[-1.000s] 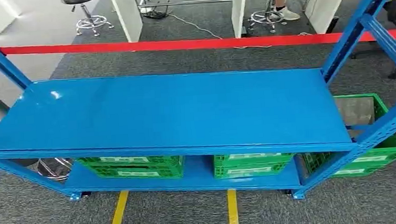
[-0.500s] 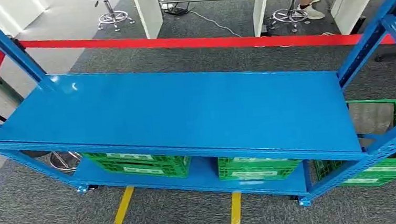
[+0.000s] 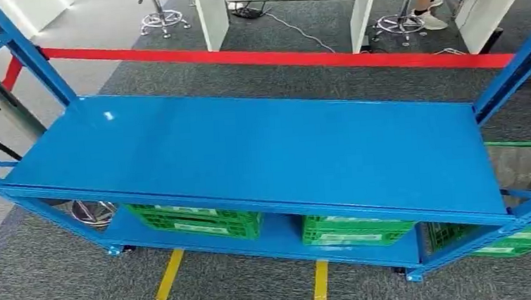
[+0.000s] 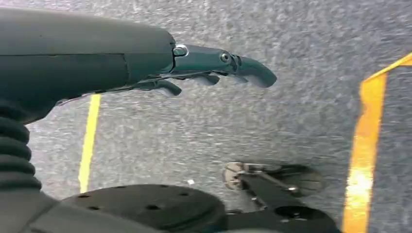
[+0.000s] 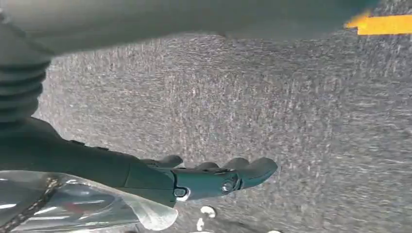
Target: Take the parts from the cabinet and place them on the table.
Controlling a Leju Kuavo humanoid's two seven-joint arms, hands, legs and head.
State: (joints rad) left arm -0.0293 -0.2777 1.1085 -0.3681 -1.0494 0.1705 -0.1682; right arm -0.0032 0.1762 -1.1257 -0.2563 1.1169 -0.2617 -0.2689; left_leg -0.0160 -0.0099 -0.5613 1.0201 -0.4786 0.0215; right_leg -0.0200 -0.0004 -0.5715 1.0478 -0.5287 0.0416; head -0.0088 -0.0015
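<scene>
Standing before the blue cabinet [image 3: 249,151], robot with both arms hanging at its sides.

Left hand [image 4: 214,73]: fingers loosely extended and apart, holding nothing, above grey carpet [image 4: 291,121] and yellow floor tape [image 4: 362,160].

Right hand [image 5: 218,177]: fingers likewise extended, holding nothing; a clear plastic bag [image 5: 73,204] lies close beside the wrist, contact cannot be told.

Parts: not themselves discernible; presumably inside the green crates [image 3: 197,220] on the lower shelf, beneath the bare top shelf. One stack of two crates toward the left, a second [image 3: 356,228] right of the middle, a third [image 3: 527,202] at the right end beyond the frame.

Key relation: crates lie ahead of and well below the top shelf, long sides running along the cabinet front; left stack nearer the left hand, the others nearer the right. Judged: reach must go under the top shelf.

Room: red barrier tape [image 3: 277,56] behind, stools [image 3: 158,16], white desk legs [image 3: 212,16], metal post [image 3: 9,104].
</scene>
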